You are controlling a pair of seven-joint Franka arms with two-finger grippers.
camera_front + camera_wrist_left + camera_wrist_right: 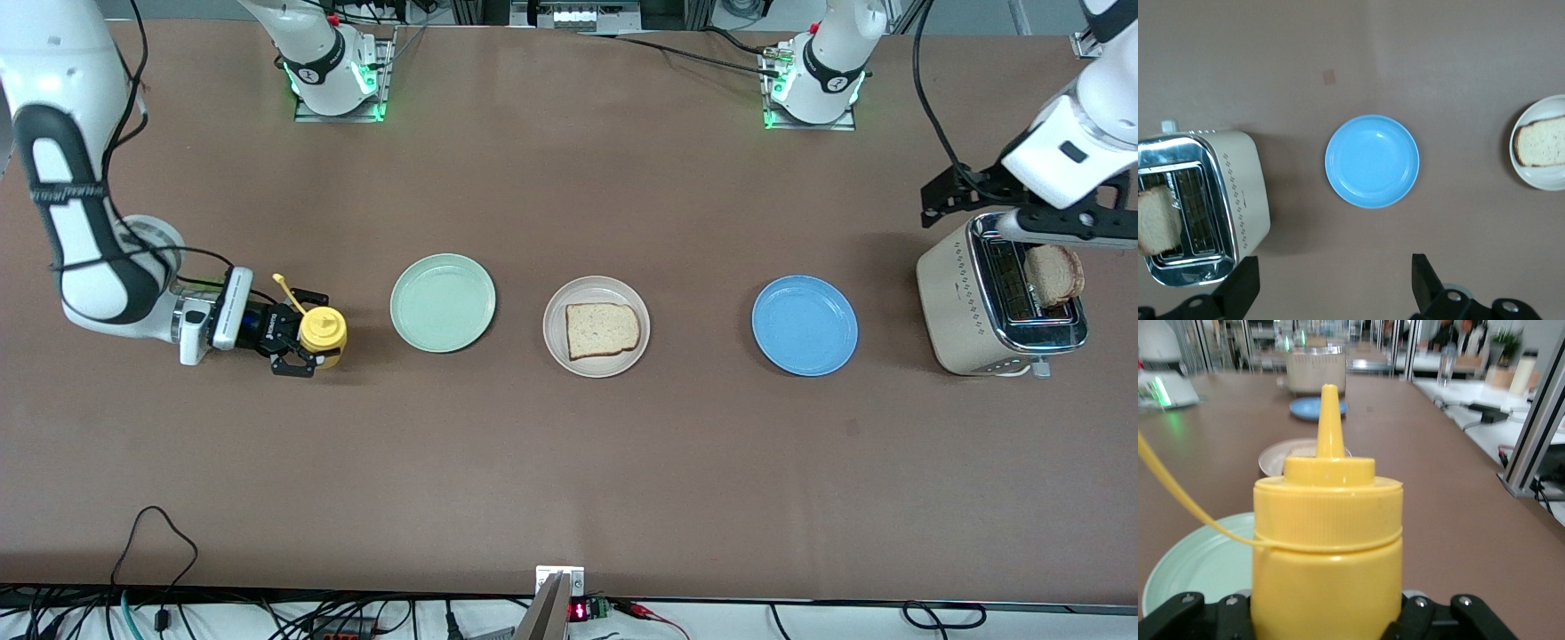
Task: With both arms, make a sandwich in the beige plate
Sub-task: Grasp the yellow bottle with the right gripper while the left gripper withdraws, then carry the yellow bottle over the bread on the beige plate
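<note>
Bread first: one squarish tan slice with a darker crust (602, 330) lies flat on the round pale beige plate (556, 351), well away from both grippers, so I judge the sandwich has only its base so far.

My right gripper (298, 340) sits low at the right arm's end of the table, its fingers wrapped either side of a yellow plastic squeeze bottle with a pointed nozzle (323, 336). I read them as holding it, probably to bring sauce to the slice. A mint green round plate (442, 302) lies just past the bottle from that gripper, between it and the beige plate.

My left gripper (1331, 290) hangs in the air with its fingers spread wide and nothing in them, over the table near a cream and chrome toaster (956, 302). A second slice of bread (1054, 274) stands up out of the toaster's slot, likely the next thing for it. A round blue plate (805, 325) lies out ahead of its fingers.
</note>
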